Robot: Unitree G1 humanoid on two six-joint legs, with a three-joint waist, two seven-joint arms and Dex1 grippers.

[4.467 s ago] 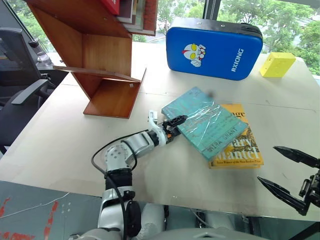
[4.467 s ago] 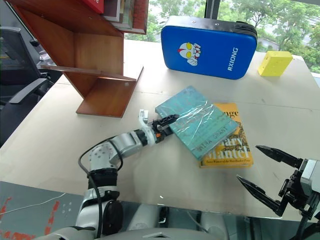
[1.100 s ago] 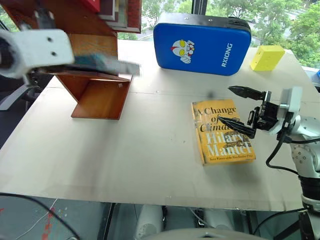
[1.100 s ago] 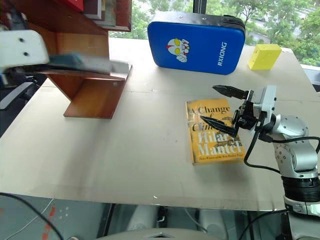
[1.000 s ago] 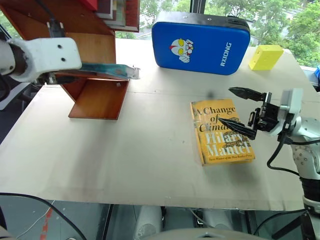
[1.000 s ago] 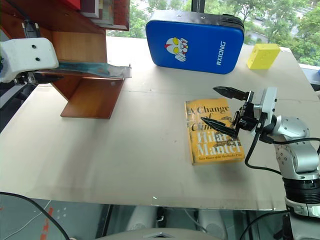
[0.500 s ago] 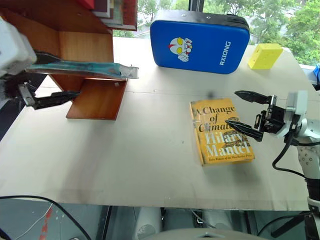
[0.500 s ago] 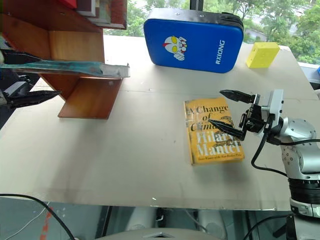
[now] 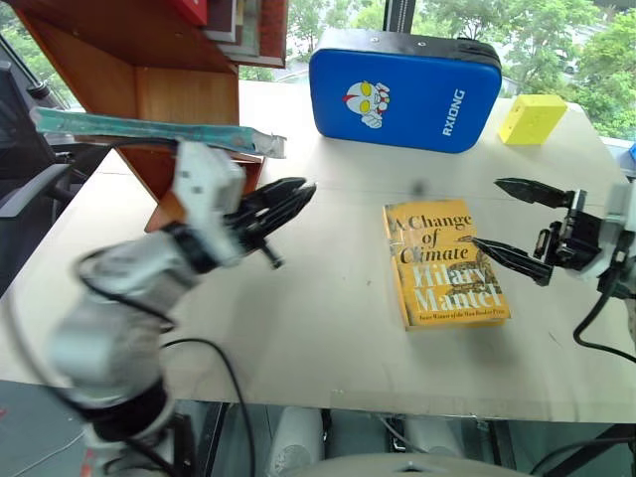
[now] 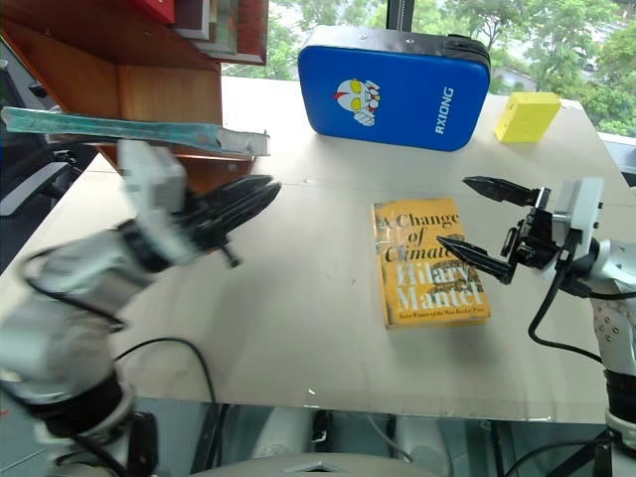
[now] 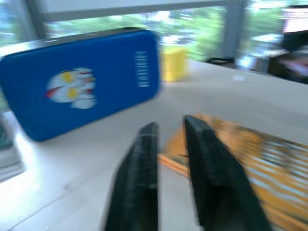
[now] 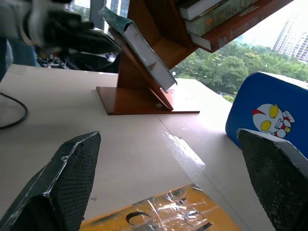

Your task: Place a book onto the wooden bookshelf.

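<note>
The teal-green book point(image 9: 149, 131) lies flat on a board of the wooden bookshelf point(image 9: 189, 91) at the far left, its near end jutting past the board's edge; the right wrist view shows the book point(image 12: 139, 45) on its slanted board. My left gripper point(image 9: 296, 191) hovers over the table just right of the shelf, apart from the book, shut on nothing; its fingers point(image 11: 144, 159) stand nearly together. My right gripper point(image 9: 492, 212) stays open over the right edge of the yellow book point(image 9: 442, 260), holding nothing.
A blue padded cushion point(image 9: 402, 87) stands at the back centre and a yellow block point(image 9: 532, 119) at the back right. More books point(image 9: 243, 22) sit on the shelf's upper board. An office chair point(image 9: 30, 169) stands off the table's left edge.
My left gripper let go of the teal book, which stays on the shelf board. The left arm swung right over the table and its gripper shut. My right gripper drifted slightly right.
</note>
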